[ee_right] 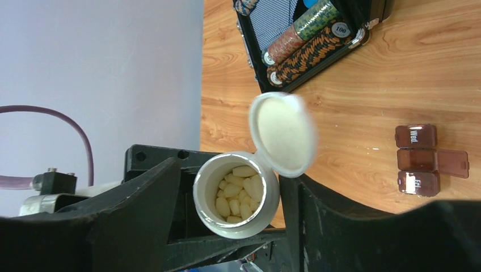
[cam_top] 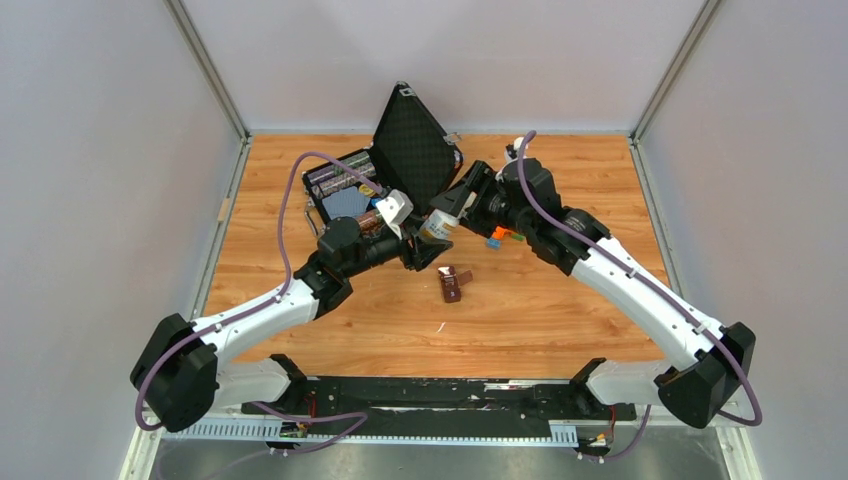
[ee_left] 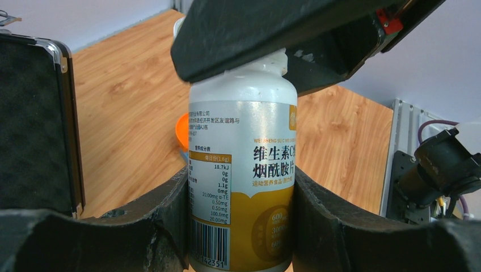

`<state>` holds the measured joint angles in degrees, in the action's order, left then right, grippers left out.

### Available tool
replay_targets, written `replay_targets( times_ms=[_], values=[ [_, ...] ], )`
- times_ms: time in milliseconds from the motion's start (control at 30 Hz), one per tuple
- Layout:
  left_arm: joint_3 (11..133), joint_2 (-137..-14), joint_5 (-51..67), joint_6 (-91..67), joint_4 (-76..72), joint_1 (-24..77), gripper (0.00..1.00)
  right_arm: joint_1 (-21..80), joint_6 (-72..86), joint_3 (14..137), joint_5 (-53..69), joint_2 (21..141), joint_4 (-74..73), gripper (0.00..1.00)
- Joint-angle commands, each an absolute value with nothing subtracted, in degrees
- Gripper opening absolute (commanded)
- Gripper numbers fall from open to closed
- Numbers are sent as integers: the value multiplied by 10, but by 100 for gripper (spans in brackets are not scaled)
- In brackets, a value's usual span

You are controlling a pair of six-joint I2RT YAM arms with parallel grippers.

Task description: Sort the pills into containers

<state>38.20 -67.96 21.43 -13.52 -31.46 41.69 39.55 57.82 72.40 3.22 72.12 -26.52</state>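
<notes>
A white pill bottle (ee_left: 241, 170) with a yellow label stands upright between the fingers of my left gripper (ee_left: 241, 226), which is shut on its body. The bottle (cam_top: 438, 225) is held above the middle of the table. Its flip lid (ee_right: 283, 133) hangs open and pale pills (ee_right: 238, 192) fill the inside. My right gripper (ee_right: 235, 209) is open, its fingers (ee_left: 255, 34) standing close on either side of the bottle's mouth. The containers (ee_right: 417, 160), a brown strip of three, lie on the wood (cam_top: 455, 283) with the middle lid open.
An open black case (cam_top: 400, 165) holding poker chips (ee_right: 306, 34) stands at the back, just behind both grippers. Small orange, blue and green items (cam_top: 500, 238) lie under the right arm. Grey walls enclose the wooden table (cam_top: 560, 320).
</notes>
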Motion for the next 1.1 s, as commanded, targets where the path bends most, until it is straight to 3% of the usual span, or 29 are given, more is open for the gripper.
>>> replay_targets(
  times_ms=[0,133,267,333,500,633,800,1067],
  values=[
    [406,-673,207,-142,-341,416,13,406,585,727,37,730,-232,59],
    [404,-667,199,-154,-334,415,21,407,563,728,46,735,-219,34],
    [412,-659,188,-175,-304,415,45,408,518,718,60,730,-188,16],
    [413,-650,191,-179,-295,415,58,408,480,705,74,720,-161,11],
    [428,-621,224,-138,-217,414,97,407,392,676,108,695,-105,9],
    [446,-612,223,-128,-140,402,100,405,367,669,132,687,-95,9],
    [426,-602,286,-165,-163,371,100,399,339,670,194,687,-88,9],
    [467,-632,396,-172,-119,349,91,396,315,668,240,697,-92,9]
  ],
)
